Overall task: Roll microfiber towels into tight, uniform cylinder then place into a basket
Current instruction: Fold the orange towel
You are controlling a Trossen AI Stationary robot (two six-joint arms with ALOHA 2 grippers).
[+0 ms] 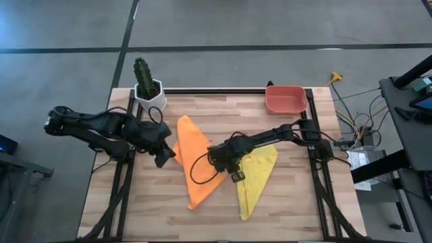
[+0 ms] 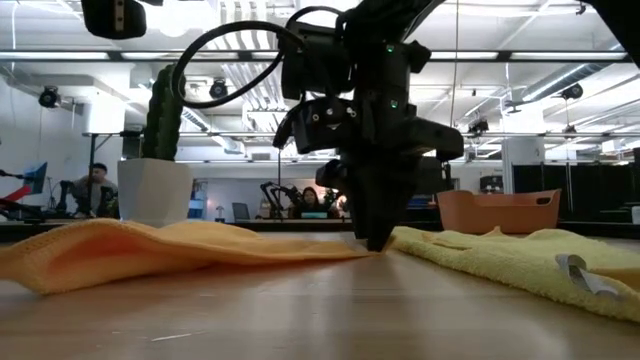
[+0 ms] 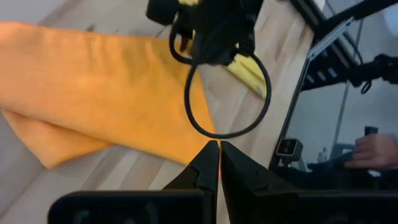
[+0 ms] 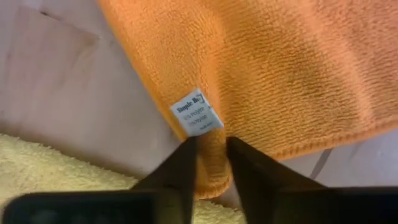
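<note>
One right hand (image 4: 211, 163) pinches the orange towel's (image 4: 280, 68) edge.

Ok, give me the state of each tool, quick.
Left tool: shut, holding nothing.
Right tool: shut on the orange towel's edge.

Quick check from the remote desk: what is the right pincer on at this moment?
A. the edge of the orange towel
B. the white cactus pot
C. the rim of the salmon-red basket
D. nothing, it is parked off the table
A: in the right wrist view the right pincer pinches the hem of the orange towel beside its white label; the basket sits at the table's far edge.
</note>
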